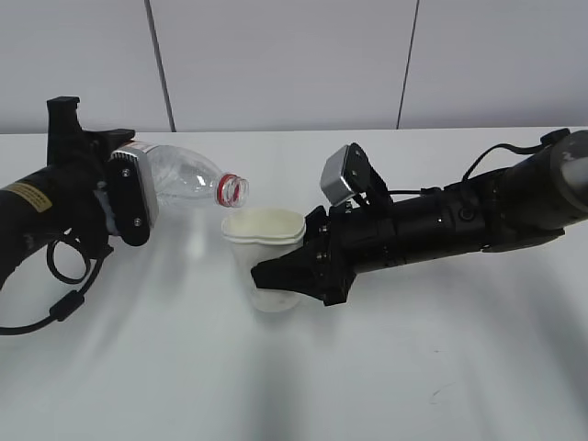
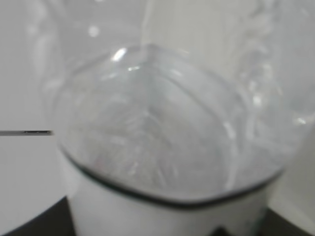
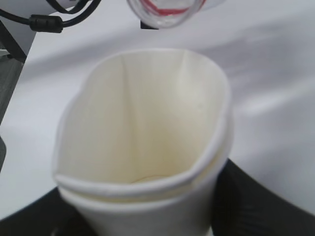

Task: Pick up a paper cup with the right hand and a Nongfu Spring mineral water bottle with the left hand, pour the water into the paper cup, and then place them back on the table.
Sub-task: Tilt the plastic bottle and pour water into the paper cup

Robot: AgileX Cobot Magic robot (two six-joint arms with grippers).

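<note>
Nongfu Spring mineral water bottle [image 1: 184, 179] is clamped near-horizontal by left hand [image 1: 124, 207], mouth just above paper cup [image 1: 265, 253], itself squeezed by right hand [image 1: 303, 271].

You have the Nongfu Spring mineral water bottle [image 1: 184, 177] lying almost level above the bench [image 1: 294, 367], clear plastic, uncapped, its red neck ring toward the paper cup [image 1: 265, 257]; its base end sits in the left tool [image 1: 129, 197]; the mouth hangs just above the cup's rim; the cup is white, cream inside, two nested walls showing, its rim squeezed out of round; the right tool [image 1: 285, 276] clasps its lower side, holding it upright.
</note>
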